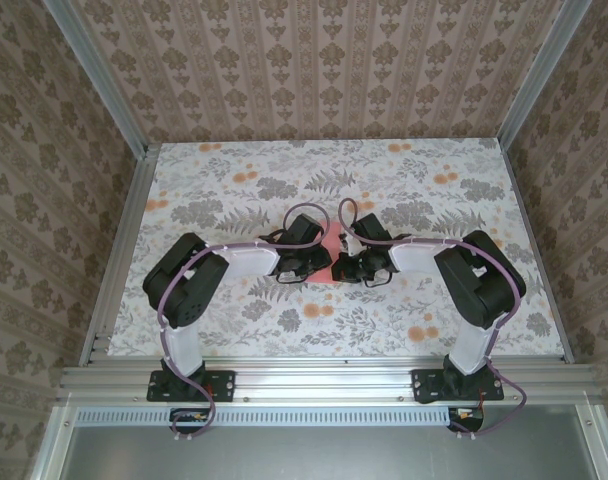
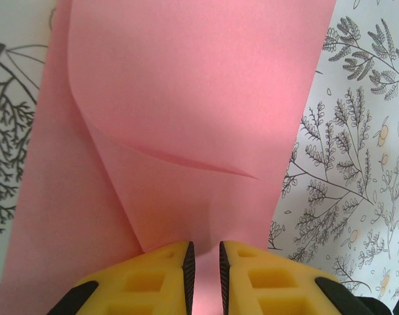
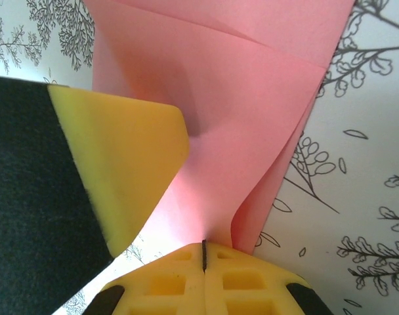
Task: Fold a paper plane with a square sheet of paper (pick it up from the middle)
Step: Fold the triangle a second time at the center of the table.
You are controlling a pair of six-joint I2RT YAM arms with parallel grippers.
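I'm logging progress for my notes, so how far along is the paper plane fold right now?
Early. Done: the square sheet of paper is raised and bent over, with one short crease. In hand: the right gripper is shut on it; the left gripper is part open over it, not gripping. Remaining: no pointed dart shape yet, so nearly all folds are still to do.

This looks like a robot test cell in a laboratory. Aluminium frame posts (image 1: 97,72) rise at the far corners of the floral-printed table (image 1: 224,170), damask-patterned panels (image 1: 314,70) wall it in, and two arm bases (image 1: 191,383) are bolted along its near edge.
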